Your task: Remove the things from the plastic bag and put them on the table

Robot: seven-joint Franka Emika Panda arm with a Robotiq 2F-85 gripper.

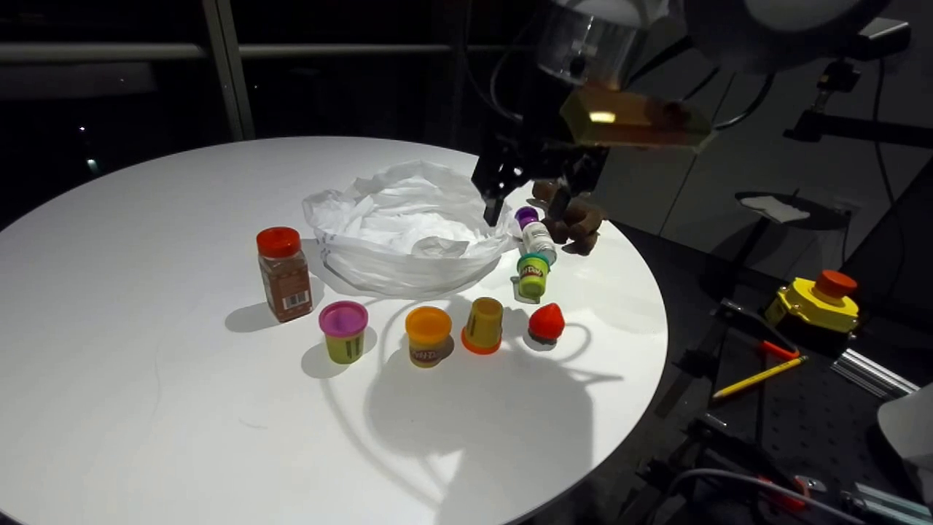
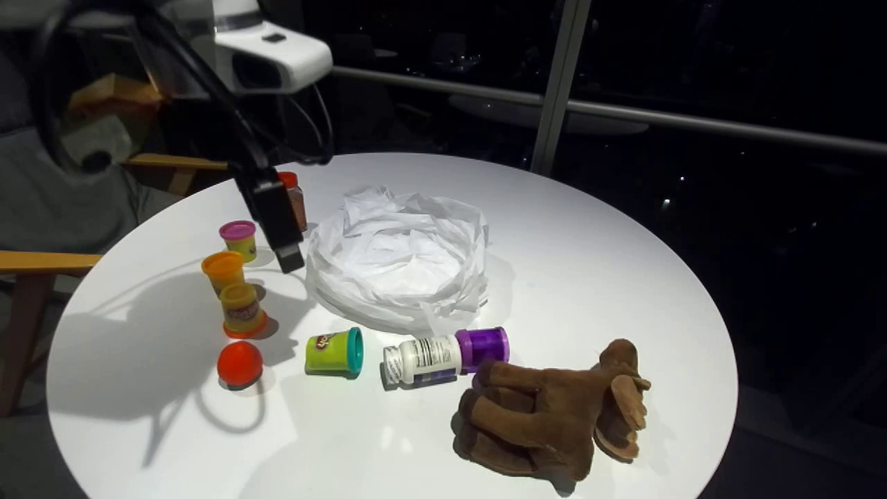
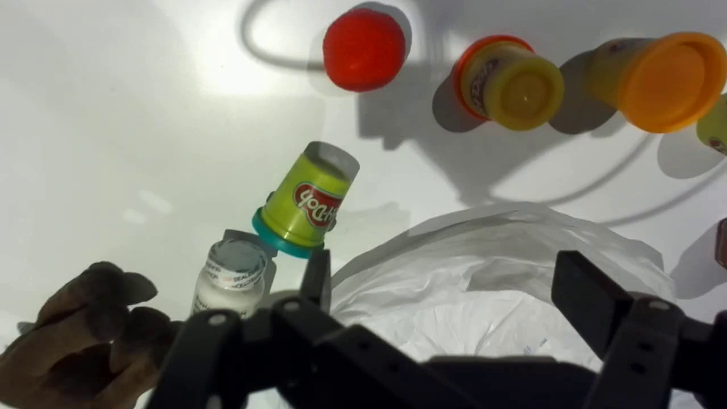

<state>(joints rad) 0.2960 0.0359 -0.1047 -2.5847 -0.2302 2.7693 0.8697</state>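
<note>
Tool (image 3: 443, 287) spread wide, nothing held, near bag (image 1: 401, 278). Unpacking onto worktop (image 1: 182, 437) looks finished; next move probably: withdraw clear, without snagging bag.

In an exterior view, the camera looked slantwise down past the orange-topped tub (image 1: 428, 335) to the plastic bag (image 1: 408, 271); in an exterior view, past the plush animal (image 2: 565, 416). Both shared the bag and most of the bench (image 1: 182, 408). The wrist view, nearest, faced steeply down on part of the bag.
</note>
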